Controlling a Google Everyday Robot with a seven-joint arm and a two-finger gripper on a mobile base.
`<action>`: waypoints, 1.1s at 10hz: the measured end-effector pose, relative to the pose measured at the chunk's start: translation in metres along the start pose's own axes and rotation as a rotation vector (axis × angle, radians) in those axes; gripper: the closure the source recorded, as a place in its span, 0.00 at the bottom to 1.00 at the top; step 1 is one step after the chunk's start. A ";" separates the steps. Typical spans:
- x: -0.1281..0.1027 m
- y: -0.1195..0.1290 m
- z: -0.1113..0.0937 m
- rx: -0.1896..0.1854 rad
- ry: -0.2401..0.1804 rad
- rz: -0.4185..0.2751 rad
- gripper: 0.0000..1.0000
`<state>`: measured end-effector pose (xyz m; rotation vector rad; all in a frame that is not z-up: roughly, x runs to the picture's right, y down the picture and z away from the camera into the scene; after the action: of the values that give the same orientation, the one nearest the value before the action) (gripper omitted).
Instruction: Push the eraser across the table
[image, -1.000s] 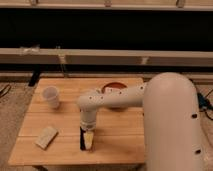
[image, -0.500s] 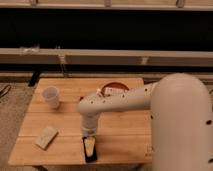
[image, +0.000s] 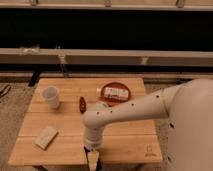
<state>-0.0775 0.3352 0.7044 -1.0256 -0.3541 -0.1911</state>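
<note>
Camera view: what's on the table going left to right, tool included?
Pale beige block → white cup → small dark-red object → tool at the table's near edge → red plate. The eraser is not clearly visible by the tool, so it is left out.

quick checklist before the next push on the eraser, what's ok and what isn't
1. Gripper low at the table's near edge: ok.
2. Eraser seen only as a dark sliver beside the gripper at the bottom border; contact: cannot tell.
3. Eraser still has table under it: cannot tell, it sits right at the edge.
4. Beige block apart to the left of the gripper: ok.
5. White cup upright near the far left: ok.
6. Small dark-red object and red plate lie farther back, behind the arm: ok.
</note>
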 end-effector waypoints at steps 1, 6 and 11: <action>0.004 0.009 0.001 -0.004 -0.009 0.011 0.20; 0.012 0.033 -0.006 -0.013 -0.042 0.037 0.20; 0.013 0.065 -0.020 -0.117 -0.292 -0.028 0.20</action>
<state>-0.0407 0.3511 0.6478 -1.1674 -0.6282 -0.0877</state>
